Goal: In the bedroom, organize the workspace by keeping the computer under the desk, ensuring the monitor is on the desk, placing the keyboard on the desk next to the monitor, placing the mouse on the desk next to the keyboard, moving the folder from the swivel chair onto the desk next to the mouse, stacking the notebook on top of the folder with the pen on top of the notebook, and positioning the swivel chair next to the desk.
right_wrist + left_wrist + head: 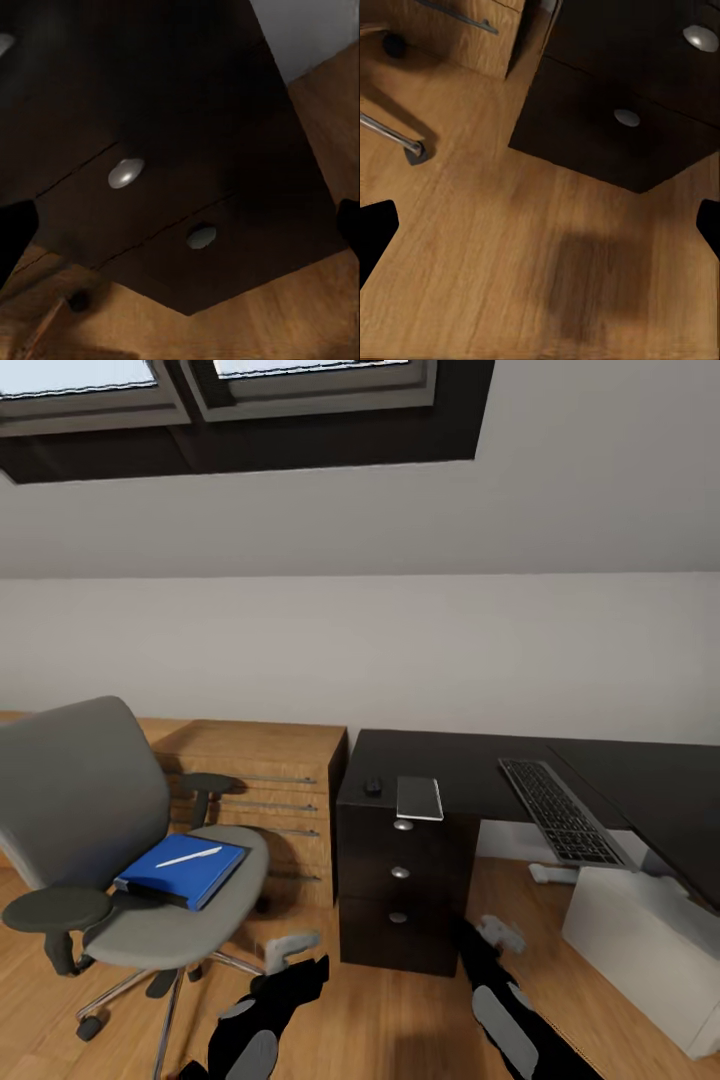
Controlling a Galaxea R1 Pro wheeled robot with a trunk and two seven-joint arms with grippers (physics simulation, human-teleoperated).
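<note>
Folder [180,872]: bright blue, flat on the seat of the swivel chair [85,800], near and to the left; white pen [190,856] lying across its top.
Left gripper [290,945]: low over the wooden floor [380,1010], near the chair's chrome base; fingers [376,238] spread wide apart at the frame edges of the left wrist view, nothing between them.
Right gripper [498,933]: low beside the foot of the drawer block; fingertip edges [15,232] far apart in the right wrist view, holding nothing.
Computer [640,950]: pale tower on the floor under the desk's right wing.
Desk [470,770]: black, three drawers with round silver knobs [400,872] facing forward.
Notebook [420,797]: grey, on the near desk edge above the drawers, overhanging it slightly.
Mouse [372,786]: just beside the notebook, to its left.
Keyboard [560,810]: farther right on the desk, lying at an angle.
Cabinet [270,800]: light wood, behind the chair against the wall.
Monitor: cannot be placed from these views.
Step in hand: likely approach to the folder, both arms idle.
Next move: probably reach left arm up to the seat, grip the folder's edge without tipping the pen off.
Head view only: folder, pen, desktop items.
Wrist views only: close look at drawer knobs, floor, chair leg tip [414,154].
</note>
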